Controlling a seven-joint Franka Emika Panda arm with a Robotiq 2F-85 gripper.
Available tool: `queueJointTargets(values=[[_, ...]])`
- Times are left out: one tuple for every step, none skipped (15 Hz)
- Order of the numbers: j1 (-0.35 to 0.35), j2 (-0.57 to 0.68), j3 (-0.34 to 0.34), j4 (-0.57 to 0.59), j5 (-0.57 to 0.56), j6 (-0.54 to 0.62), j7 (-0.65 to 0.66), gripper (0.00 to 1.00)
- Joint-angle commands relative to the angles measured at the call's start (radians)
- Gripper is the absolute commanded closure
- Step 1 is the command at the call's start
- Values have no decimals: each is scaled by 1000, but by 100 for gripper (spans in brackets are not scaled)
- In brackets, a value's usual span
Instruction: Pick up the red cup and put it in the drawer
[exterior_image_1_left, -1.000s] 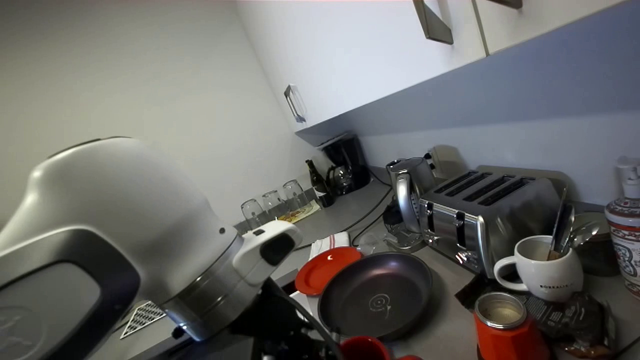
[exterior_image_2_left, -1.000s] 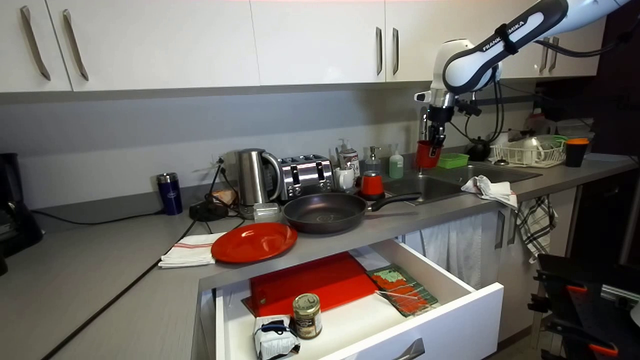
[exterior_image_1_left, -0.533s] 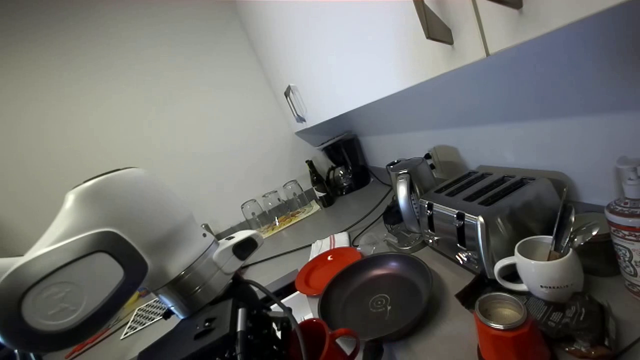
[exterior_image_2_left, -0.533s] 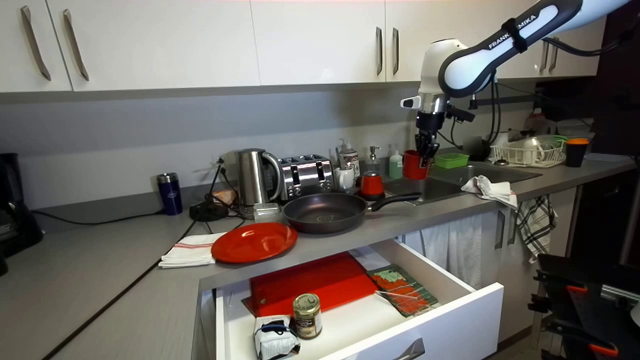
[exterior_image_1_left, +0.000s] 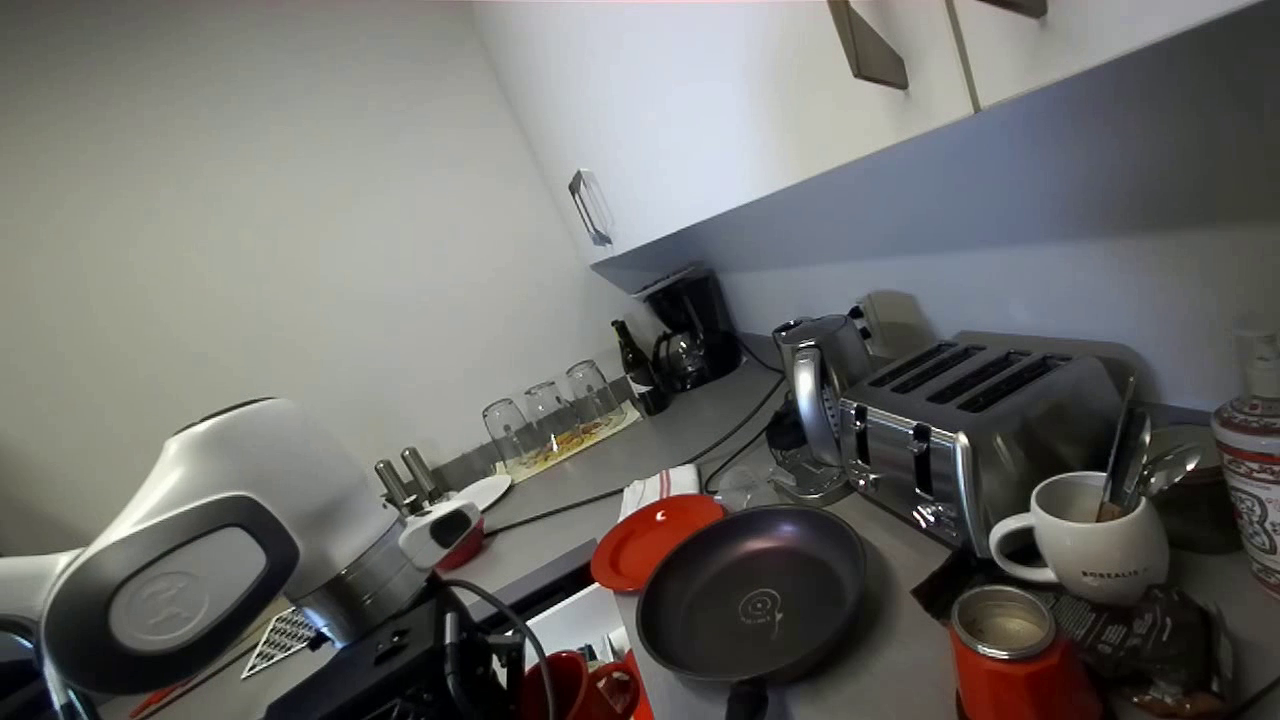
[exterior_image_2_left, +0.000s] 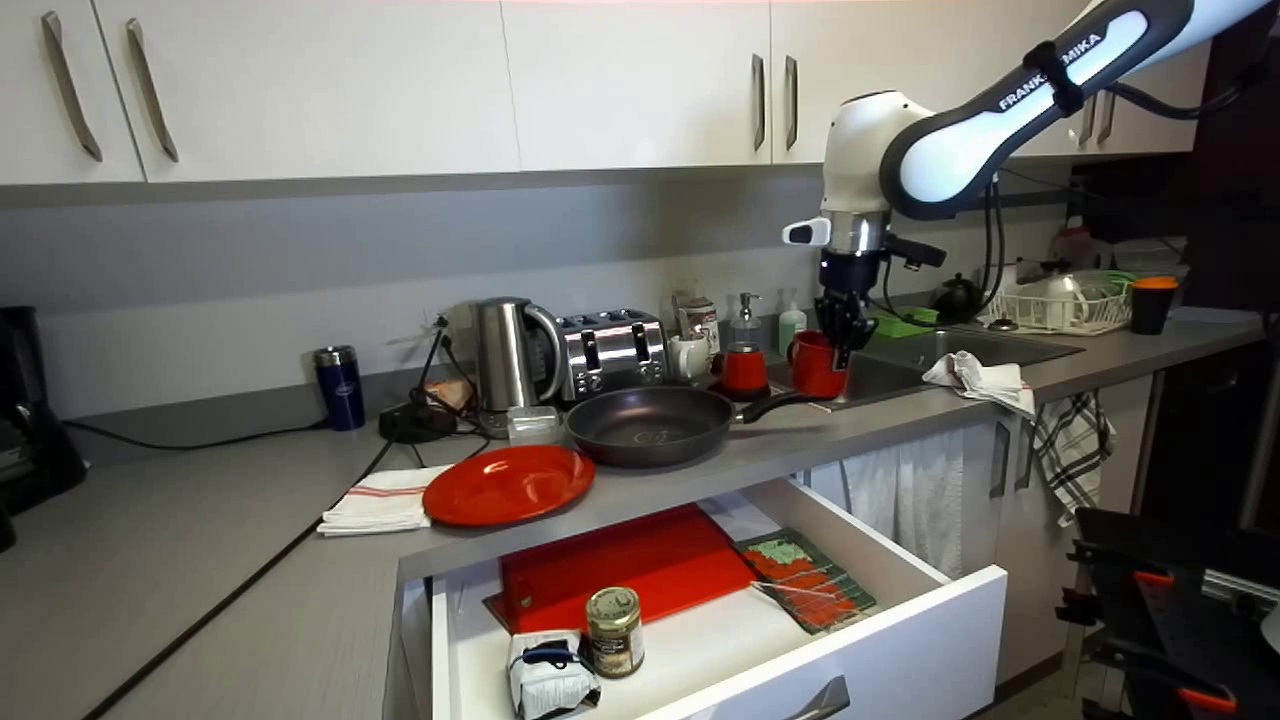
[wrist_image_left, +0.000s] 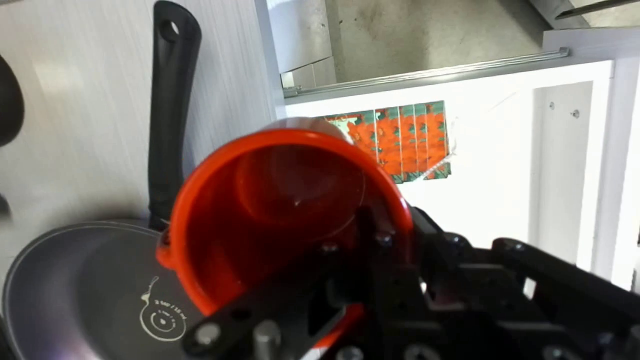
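Note:
The red cup (exterior_image_2_left: 816, 368) hangs from my gripper (exterior_image_2_left: 846, 345), which is shut on its wall by the rim. In the wrist view I look into the mouth of the cup (wrist_image_left: 280, 195), and the dark fingers (wrist_image_left: 400, 225) straddle the rim. The cup also shows at the bottom edge of an exterior view (exterior_image_1_left: 560, 680), partly behind the gripper and a cable. The cup is in the air and roughly upright. The drawer (exterior_image_2_left: 900, 650) stands pulled open under the counter. In the wrist view its white floor (wrist_image_left: 490, 195) lies right of the cup.
The dark pan (exterior_image_2_left: 650, 425) sits on the counter, its handle (wrist_image_left: 172, 105) close to the cup in view. A red plate (exterior_image_2_left: 510, 485) is near the counter edge. The drawer holds a red board (exterior_image_2_left: 640, 570), a jar (exterior_image_2_left: 614, 630), a white packet (exterior_image_2_left: 552, 680) and a patterned mat (exterior_image_2_left: 805, 580).
The arm has moved left and down in both exterior views, carrying the cup with it. The cup is lower, level with the pan handle in an exterior view. The drawer and counter things have not moved.

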Motion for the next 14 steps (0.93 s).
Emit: queueJointTargets(values=[[16,0,-4,-4,-3,0,8,93],[19,-1,-2,-8,-4,2,11,93],[19,-1,-2,-9,-5,3,11,93],[18,-1,-3,-9,-5,3,11,93],[18,-2,-3,-9,-6,3,11,93],[18,-3,-3,-9,-6,3,11,93],[18,-3,-3,-9,-6,3,11,93],[18,-4,-3,-9,-6,3,11,93],[18,-4,-3,-9,-6,3,11,93],[18,-4,-3,-9,-6,3,11,93],[18,-4,-3,-9,-6,3,11,93],[18,-4,-3,-9,-6,3,11,93],[18,-4,-3,-9,-6,3,11,95],[23,11,-3,-3,10,12,6,95]])
